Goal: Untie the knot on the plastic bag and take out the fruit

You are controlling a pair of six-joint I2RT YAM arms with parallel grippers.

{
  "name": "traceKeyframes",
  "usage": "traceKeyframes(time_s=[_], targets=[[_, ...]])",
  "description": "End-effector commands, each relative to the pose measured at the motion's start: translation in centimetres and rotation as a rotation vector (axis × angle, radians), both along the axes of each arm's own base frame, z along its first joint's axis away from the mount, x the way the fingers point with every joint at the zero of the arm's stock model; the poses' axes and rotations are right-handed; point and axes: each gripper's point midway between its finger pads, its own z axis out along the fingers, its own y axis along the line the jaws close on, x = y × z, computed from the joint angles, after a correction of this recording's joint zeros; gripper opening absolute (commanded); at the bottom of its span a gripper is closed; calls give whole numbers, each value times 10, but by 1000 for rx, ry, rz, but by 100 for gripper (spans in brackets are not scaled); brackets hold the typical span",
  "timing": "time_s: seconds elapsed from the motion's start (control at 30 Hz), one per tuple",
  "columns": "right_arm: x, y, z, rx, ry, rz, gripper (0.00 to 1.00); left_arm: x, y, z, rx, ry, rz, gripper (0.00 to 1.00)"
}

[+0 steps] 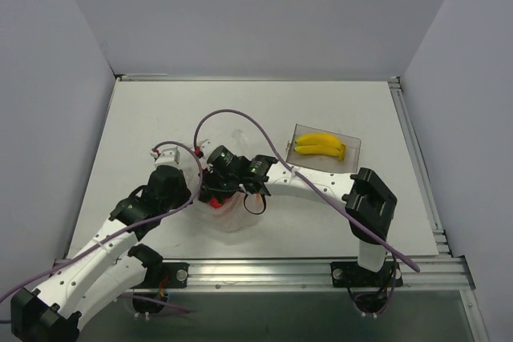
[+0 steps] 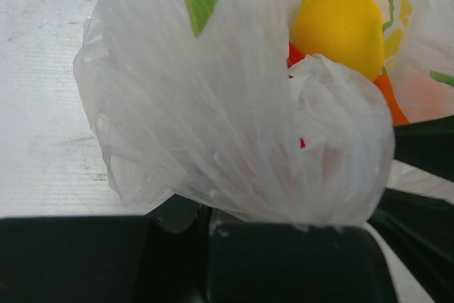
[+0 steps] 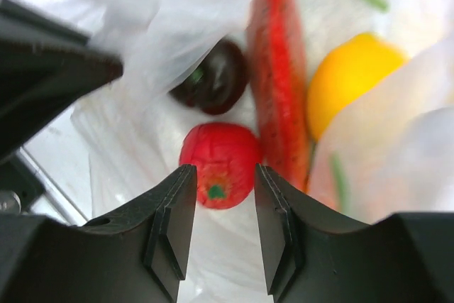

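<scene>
Left pincer is clamped on the plastic bag. Right pincer is apart, with a red fruit just ahead.

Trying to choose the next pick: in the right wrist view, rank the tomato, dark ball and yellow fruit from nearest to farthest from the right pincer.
1. Tomato: between the right pincer's tips.
2. Dark ball: just beyond it, slightly left.
3. Yellow fruit: off to the right, past the red slice.
</scene>
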Motion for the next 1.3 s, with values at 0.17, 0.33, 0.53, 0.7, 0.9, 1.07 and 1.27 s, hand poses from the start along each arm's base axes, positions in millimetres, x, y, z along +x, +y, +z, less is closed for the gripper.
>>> traceKeyframes(time_s=[0.17, 0.33, 0.53, 0.7, 0.9, 1.07, 1.27], targets=[[55, -2, 29, 44, -102, -82, 41, -1, -4, 10, -10, -14, -31, 0], [54, 11, 7, 36, -55, -12, 43, 3, -6, 18, 8, -37, -72, 0], [56, 13, -20, 7, -17, 2, 44, 5, -8, 14, 0, -47, -70, 0], [50, 14, -39, -8, 22, 29, 44, 8, -3, 16, 7, -59, -50, 0], [50, 13, -46, -17, 25, 29, 22, 8, -2, 16, 11, -61, -50, 0], [50, 7, -23, 19, -18, 15, 0, 11, 4, 22, 22, -91, -24, 0], [48, -8, 8, 87, -79, -24, 0, 20, 15, 36, 41, -147, 19, 0]])
